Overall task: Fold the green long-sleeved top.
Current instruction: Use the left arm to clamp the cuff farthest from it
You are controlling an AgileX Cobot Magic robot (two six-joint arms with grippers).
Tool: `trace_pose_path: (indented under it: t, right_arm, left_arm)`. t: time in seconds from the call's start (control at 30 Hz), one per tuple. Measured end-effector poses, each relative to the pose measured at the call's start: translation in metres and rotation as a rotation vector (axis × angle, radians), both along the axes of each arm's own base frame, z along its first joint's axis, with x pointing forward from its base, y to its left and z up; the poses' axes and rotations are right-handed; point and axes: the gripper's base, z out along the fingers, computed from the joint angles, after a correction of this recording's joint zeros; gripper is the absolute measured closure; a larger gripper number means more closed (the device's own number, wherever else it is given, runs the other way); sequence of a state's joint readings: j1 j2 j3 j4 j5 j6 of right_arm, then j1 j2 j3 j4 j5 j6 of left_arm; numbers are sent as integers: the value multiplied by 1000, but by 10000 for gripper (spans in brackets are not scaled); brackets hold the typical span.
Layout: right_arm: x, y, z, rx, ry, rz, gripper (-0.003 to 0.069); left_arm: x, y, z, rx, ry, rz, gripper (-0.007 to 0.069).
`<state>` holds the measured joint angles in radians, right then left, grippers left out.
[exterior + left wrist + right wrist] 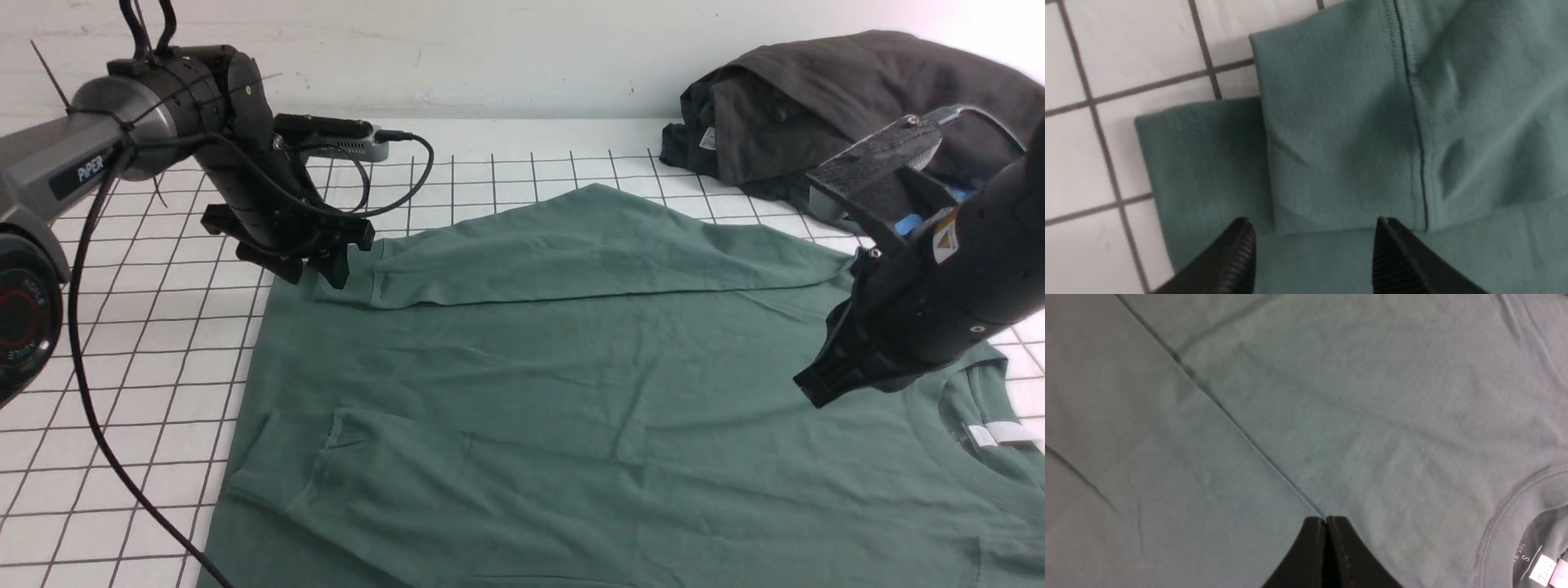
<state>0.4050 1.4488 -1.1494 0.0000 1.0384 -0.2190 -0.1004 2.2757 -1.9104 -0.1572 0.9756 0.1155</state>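
Note:
The green long-sleeved top (571,367) lies flat on the gridded table, with both sleeves folded across its body. The neck label (1000,434) shows at the right. My left gripper (314,273) hovers open just above the far sleeve's cuff (384,282). In the left wrist view that cuff (1331,143) lies loose ahead of the spread left gripper (1314,225), nothing between the fingers. My right gripper (808,390) is shut and empty, hanging over the top's chest near the collar. The right wrist view shows the right gripper (1326,519) pressed shut above the fabric, beside the ribbed collar (1502,522).
A dark charcoal-grey garment (816,98) is heaped at the back right, behind my right arm. White table with a black grid (147,343) is bare on the left. A wall runs along the back.

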Motion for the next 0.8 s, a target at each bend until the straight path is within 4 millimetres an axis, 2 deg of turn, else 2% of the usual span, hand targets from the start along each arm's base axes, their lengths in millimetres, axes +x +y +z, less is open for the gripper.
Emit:
trace_pose_path:
  t: [0.17, 0.4, 0.67, 0.8]
  right_arm:
    - [2, 1, 0, 8, -19, 0, 666]
    - [3, 1, 1, 12, -27, 1, 666]
    - [3, 1, 1, 14, -27, -4, 666]
    - [3, 1, 1, 14, -27, -4, 666]
  left_arm:
    - [6, -2, -20, -12, 27, 6, 261]
    - [7, -2, -22, -16, 28, 7, 284]
    - [6, -3, -22, -39, 37, -2, 523]
    - [5, -4, -22, -39, 47, -22, 599]
